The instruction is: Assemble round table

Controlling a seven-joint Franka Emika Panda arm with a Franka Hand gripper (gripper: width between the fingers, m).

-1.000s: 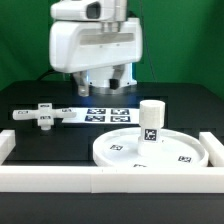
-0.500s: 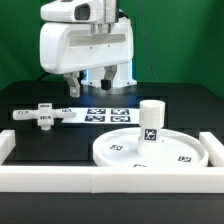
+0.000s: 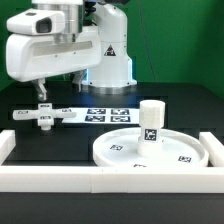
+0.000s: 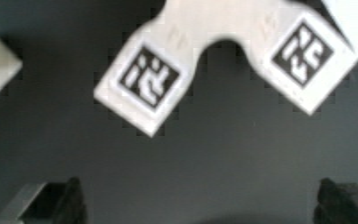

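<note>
The large rimmed round disc [image 3: 150,151] lies on the black table near the front rail, with the short cylindrical leg [image 3: 151,122] standing upright on its middle. The cross-shaped base [image 3: 38,116] lies flat at the exterior view's left, just left of the marker board [image 3: 95,113]. My gripper [image 3: 42,95] hangs above the base, a little apart from it. In the wrist view two tagged arms of the base [image 4: 158,72] show in the upper half of the frame, and the dark fingertips [image 4: 57,198] stand wide apart with nothing between them.
A long white border rail [image 3: 110,180] runs along the front, with short side pieces at both ends [image 3: 5,145]. The arm's white body [image 3: 60,45] hangs over the back left of the table.
The arm has swung from above the marker board toward the exterior view's left and now hangs over the cross-shaped base. The disc, leg and base have not moved.
</note>
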